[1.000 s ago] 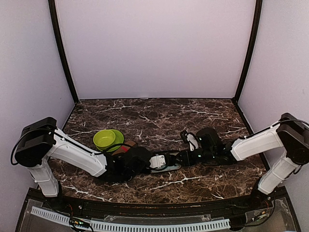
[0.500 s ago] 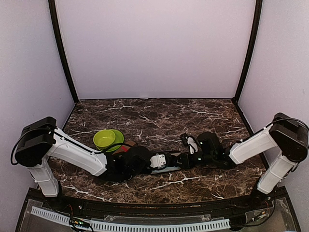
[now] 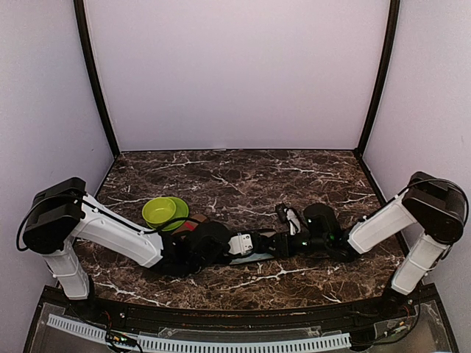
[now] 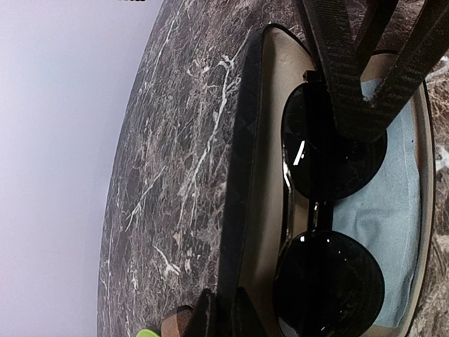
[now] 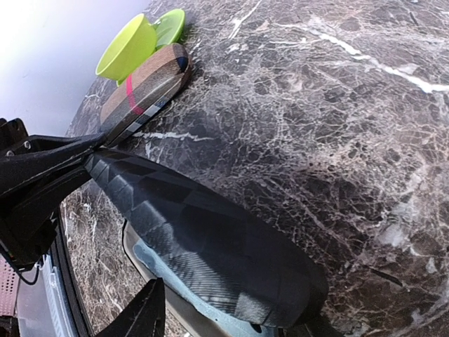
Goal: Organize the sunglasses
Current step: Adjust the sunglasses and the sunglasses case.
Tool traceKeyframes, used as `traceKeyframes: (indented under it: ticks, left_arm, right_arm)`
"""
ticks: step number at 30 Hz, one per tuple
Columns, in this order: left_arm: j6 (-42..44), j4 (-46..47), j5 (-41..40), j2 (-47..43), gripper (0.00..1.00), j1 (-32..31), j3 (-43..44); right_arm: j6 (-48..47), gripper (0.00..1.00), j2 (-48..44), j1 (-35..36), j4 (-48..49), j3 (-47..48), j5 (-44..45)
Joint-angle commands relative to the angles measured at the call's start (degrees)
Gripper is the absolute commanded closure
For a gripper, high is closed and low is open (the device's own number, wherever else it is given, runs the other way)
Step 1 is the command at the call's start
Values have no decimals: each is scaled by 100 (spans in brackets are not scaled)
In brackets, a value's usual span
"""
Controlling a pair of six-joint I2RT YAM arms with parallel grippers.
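one round-lensed sunglasses (image 4: 328,282) pair lies on cloth (image 4: 384,210) inside open case (image 4: 245,161).

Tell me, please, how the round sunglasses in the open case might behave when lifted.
Probably light and fragile: the sunglasses have a thin frame. Their glossy lenses may slip in a pinch. Lying flat on the blue cloth, they seem unlikely to roll.

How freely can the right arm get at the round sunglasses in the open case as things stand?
Probably yes, quite freely. The left claw holds the case lid up, so the sunglasses lie uncovered on the blue cloth, and the right claw hangs directly over one lens, nothing in between.
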Motion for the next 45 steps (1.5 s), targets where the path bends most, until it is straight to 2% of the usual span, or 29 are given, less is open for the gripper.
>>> traceKeyframes:
  ticks: [1,19,38,45]
  left_arm:
    - [-187,62,134,-198,100,21,121]
    - [-186,27,86,-202,100,79,137]
    - [-103,79,-15,-202,100,87,108]
    - [-107,88,-22,-209,100,91,112]
  right_arm:
    - [211,47,211,65,614,-130,-223]
    - [504,60,-278,74,780,-478,-352]
    - [652,62,-898,60,450,-664,8]
    - [425,58,-1101,59,-257,-517,352]
